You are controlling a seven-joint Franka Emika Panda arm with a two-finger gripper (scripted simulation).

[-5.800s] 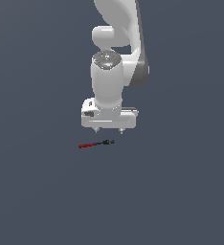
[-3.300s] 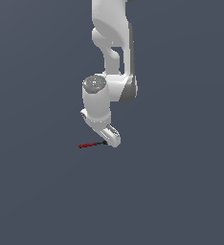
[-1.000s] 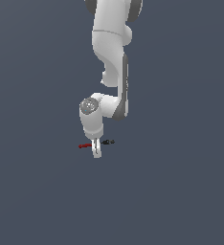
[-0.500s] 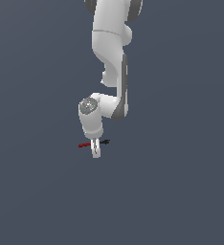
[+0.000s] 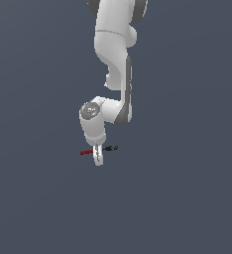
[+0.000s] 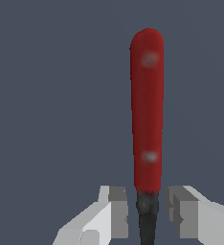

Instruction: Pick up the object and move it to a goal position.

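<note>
- Low over the flat dark grey-blue floor (image 5: 187, 198), the white jointed robot arm (image 5: 115, 59) reaches down from above and bends at a grey-capped wrist, so its white two-fingered gripper (image 5: 97, 158) points at the ground.
- The thin little stick tool, red on one half and black on the other (image 5: 98, 149), lies flat and roughly level across the exterior view, with its red half toward that view's left and its black half with the small knobby tip toward that view's right.
- The gripper hangs right over the middle of the tool, its fingers coming down on either side of the spot where red meets black.
- From the wrist camera, the tool (image 6: 146, 119) runs straight out from between the fingers (image 6: 116, 210): the glossy red handle stretches away, and the black shaft begins right at the fingertips.
- The gripper (image 6: 147, 213) stands spread, with a narrow strip of floor showing on each side between the grey inner pads and the black shaft, so the pads are just beside the tool and not pressing it.
- Whether the fingertips touch the floor, I cannot tell.
</note>
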